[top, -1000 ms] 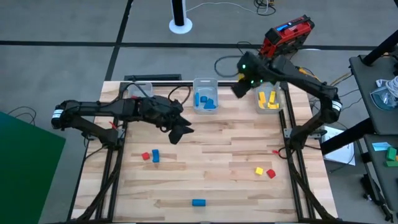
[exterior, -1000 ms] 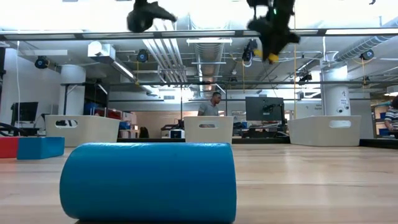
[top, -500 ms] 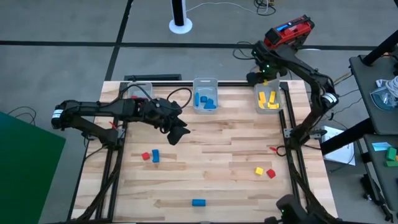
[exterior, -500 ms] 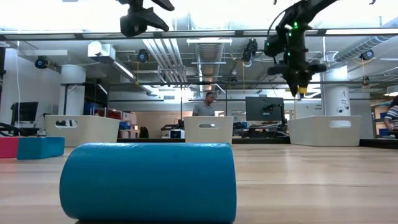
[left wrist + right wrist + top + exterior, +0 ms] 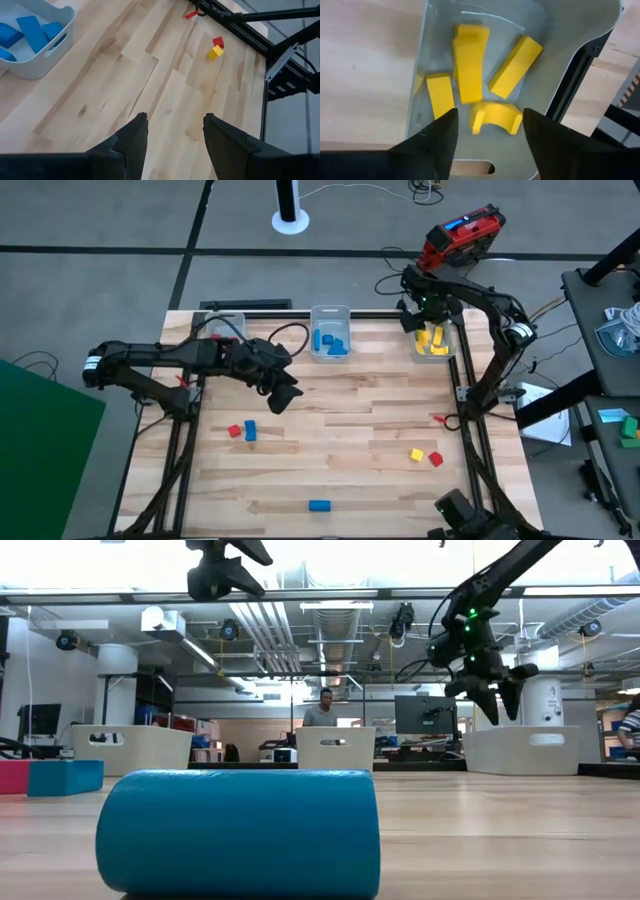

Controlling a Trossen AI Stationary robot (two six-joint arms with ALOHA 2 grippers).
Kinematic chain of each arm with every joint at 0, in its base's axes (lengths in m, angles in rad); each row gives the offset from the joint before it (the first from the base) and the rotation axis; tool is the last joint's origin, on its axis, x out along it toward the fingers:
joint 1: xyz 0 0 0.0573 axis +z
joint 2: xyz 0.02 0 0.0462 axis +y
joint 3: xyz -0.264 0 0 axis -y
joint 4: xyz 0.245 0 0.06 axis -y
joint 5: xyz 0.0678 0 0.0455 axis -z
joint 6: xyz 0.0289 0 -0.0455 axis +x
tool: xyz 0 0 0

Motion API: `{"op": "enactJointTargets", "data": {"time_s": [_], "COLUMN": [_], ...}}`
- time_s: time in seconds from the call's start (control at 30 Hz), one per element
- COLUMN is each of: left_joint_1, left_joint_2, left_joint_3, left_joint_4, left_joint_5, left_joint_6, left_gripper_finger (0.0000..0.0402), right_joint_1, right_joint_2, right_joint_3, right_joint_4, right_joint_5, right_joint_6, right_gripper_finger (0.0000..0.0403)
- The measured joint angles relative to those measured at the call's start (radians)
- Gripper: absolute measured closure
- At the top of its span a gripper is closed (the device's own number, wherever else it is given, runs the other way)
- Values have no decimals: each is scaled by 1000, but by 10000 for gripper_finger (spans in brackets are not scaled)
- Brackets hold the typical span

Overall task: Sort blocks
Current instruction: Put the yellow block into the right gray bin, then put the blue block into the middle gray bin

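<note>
High view, surface: pale wooden plank table (image 5: 330, 470) on a dark frame; grey floor around it; a red device (image 5: 460, 236) beyond the far edge
High view, bins: three clear plastic bins along the far edge; left bin (image 5: 223, 325) largely hidden by the left arm, middle bin (image 5: 330, 315) holding blue blocks (image 5: 331, 342), right bin (image 5: 455, 340) holding yellow blocks (image 5: 432, 342)
High view, loose blocks: red block (image 5: 234, 431) touching blue block (image 5: 250, 430) toward the left edge; yellow block (image 5: 416, 454) just beside red block (image 5: 435, 459) toward the right edge; blue bar (image 5: 319, 505) near the near edge
High view, grippers: left gripper (image 5: 283, 396) over bare wood between the left and middle bins; right gripper (image 5: 424, 313) over the right bin
Low view, room: open workshop with ceiling pipes and monitors; a person (image 5: 321, 708) stands behind the middle bin
Low view, near edge: rounded blue bar fills the foreground, matte surface
Left wrist view: fingers (image 5: 134, 140) apart, nothing between them; bare plank grain below
Right wrist view: fingers (image 5: 437, 137) spread wide and empty, above the right bin's smooth clear floor; straight yellow bars and one arched yellow piece (image 5: 496, 116) lie inside
</note>
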Motion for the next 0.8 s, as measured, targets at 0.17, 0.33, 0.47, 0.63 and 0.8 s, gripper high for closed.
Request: {"op": "enactJointTargets", "data": {"time_s": [0.17,0.33,0.47,0.63,0.8], "left_joint_1": [0,0,0,-5,-23], "left_joint_2": [0,0,0,0,0], "left_joint_3": [0,0,0,0,0], "left_joint_4": [0,0,0,1,2], "left_joint_5": [0,0,0,0,1], "left_joint_6": [0,0,0,0,0], "left_gripper_finger": [232,232,232,232,232], "right_joint_1": [1,41,116,260,433], "right_joint_2": [-27,-103,-180,-279,-379], "right_joint_3": [-5,-4,-4,-4,-5], "right_joint_4": [3,10,24,53,107], "right_joint_5": [-10,-61,-66,-89,-88], "right_joint_6": [7,18,32,87,156], "right_gripper_finger": [167,168,180,195,208]}}
